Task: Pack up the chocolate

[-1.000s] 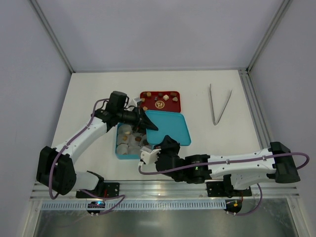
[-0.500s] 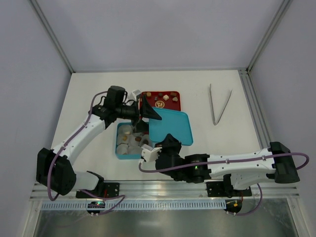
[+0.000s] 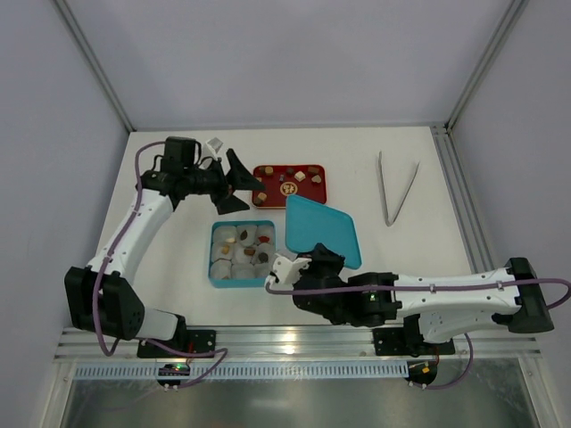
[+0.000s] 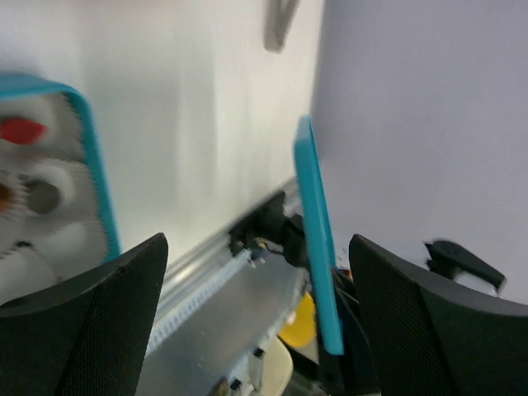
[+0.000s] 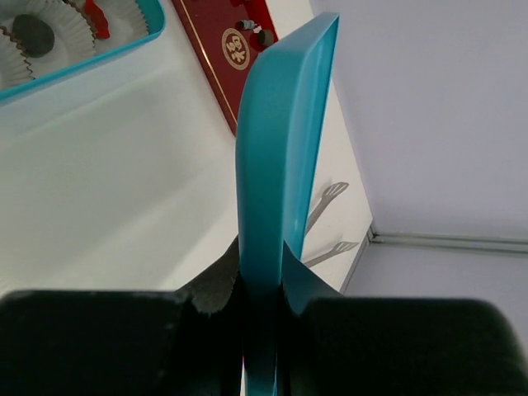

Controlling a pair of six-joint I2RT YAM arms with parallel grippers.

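Left gripper (image 3: 234, 183) hangs w/ jaws spread wide, holding nothing, just beyond the far-left corner of the teal box (image 3: 212, 259), tips aimed toward the red tray (image 3: 308, 194). Right gripper (image 3: 314, 260) is clamped on the near edge of the teal lid (image 3: 326, 227). That lid is lifted & tilted up just right of the box, clear of its opening. Right wrist view: lid (image 5: 285, 148) seen edge-on, rising straight out from between the pinched black fingers (image 5: 371, 330).

Box is open, approx. centre of the white surface (image 3: 401, 152), and packed w/ crinkled white paper cups (image 3: 239, 237). Several cups hold chocolate (image 3: 252, 252), dark & tan pieces. More chocolate lies loose on the red tray, which sits just beyond the box on its far-right side. Metal tongs (image 3: 397, 189) lie well to the right of the box.

Left wrist view: box corner (image 4: 92, 173) w/ cups at left, lid (image 4: 318, 272) edge-on to its right, & the two black fingers (image 4: 82, 330) wide apart at the bottom.
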